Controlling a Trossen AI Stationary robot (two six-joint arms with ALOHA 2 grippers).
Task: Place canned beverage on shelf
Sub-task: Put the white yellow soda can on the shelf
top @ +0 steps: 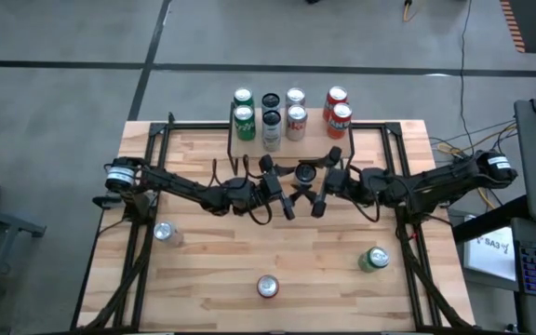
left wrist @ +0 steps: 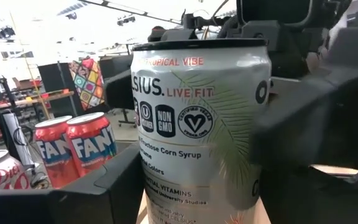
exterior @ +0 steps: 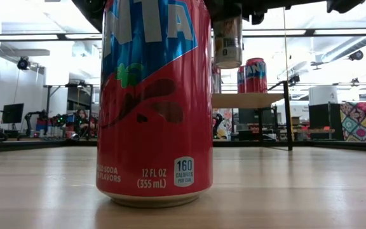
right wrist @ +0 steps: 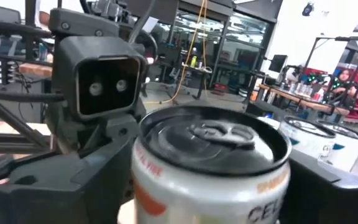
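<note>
- Smooth white Celsius can (left wrist: 197, 124), pull-tab lid up, pinched mid-air between both claws at table centre, just in front of the shelf (top: 291, 140).
- Left gripper (top: 282, 193) and right gripper (top: 316, 191): matte black fingers spread wide, clamped on its curved sides.
- Glossy red Fanta cans (top: 337, 110) upright on shelf's pale wood.

In the low view a red can (exterior: 154, 102) fills the foreground, its top cut off by the frame, and it hides the left part of the shelf (exterior: 246, 100) behind. In the high view both grippers cover the held can (top: 305, 173), so only its lid shows. In the left wrist view its base runs off the frame, and a dark finger (left wrist: 316, 124) blurs over its side.
</note>
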